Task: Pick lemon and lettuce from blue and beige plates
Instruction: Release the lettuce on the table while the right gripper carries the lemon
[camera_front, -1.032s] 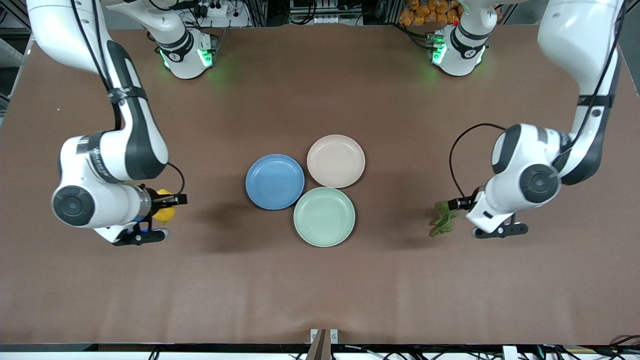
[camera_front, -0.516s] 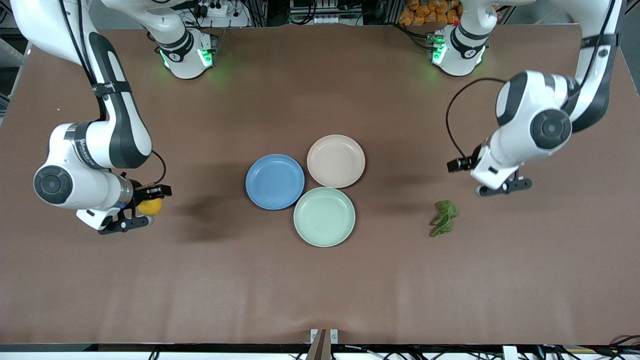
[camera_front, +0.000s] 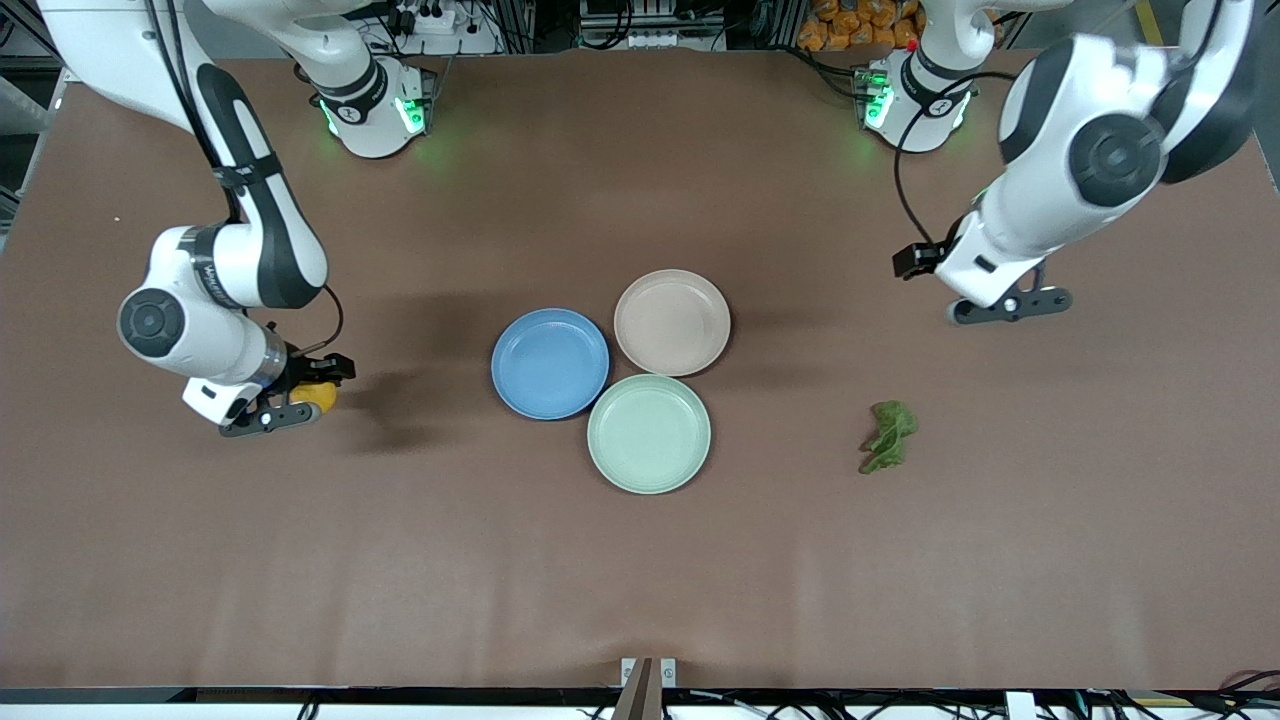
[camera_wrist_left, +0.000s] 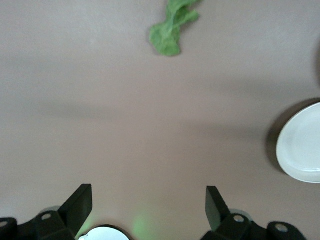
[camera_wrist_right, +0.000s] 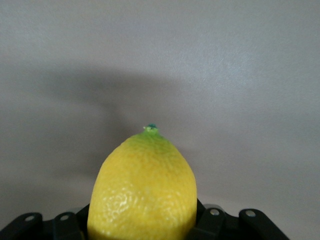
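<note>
Yellow fruit first: your right gripper (camera_front: 312, 385) has its jaws closed on the lemon (camera_front: 316, 394), low over the brown desk (camera_front: 640, 560) toward the right arm's end. Your left gripper (camera_front: 915, 262) hangs with jaws spread wide and nothing between them, over bare desk toward the left arm's end. You see the lettuce (camera_front: 886, 436) lying loose on the desk. The blue plate (camera_front: 549, 363), beige plate (camera_front: 671, 322) and mint plate (camera_front: 648, 433) sit clustered mid-desk, rims touching.

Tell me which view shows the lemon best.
The right wrist view: the lemon fills the foreground, its green tip clear, held in the right end effector. The front view shows only a yellow sliver; the left wrist view shows none.
</note>
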